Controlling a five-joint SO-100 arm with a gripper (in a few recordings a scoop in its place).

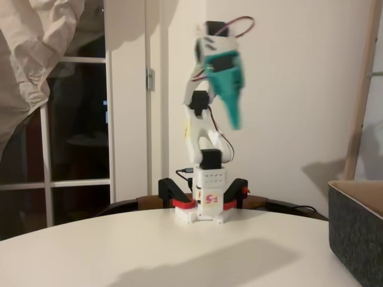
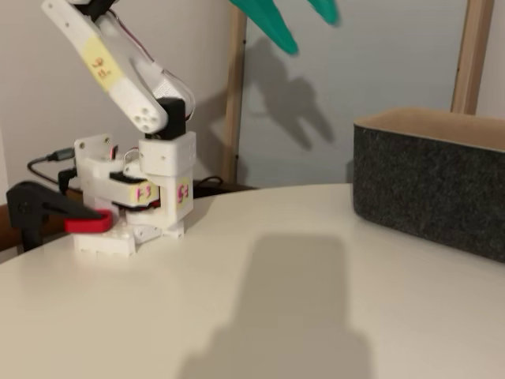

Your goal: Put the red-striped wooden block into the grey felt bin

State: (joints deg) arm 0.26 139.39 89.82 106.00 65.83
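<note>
Fixed views: teal claw (image 2: pixel 298 22) raised high, spread open, holding nothing; grey felt bin (image 2: pixel 430 181) at table's right edge; better to grab slow, square across the block.

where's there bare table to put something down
Bare table stretches wide between the arm's clamped base and the grey felt bin, and across the whole front. The gripper hangs high, jaws apart, clear of the surface. Crowded only at the base, with clamps and cable.

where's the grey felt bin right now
The grey felt bin sits on the white table at the right edge of both fixed views, well right of the arm's base.
</note>
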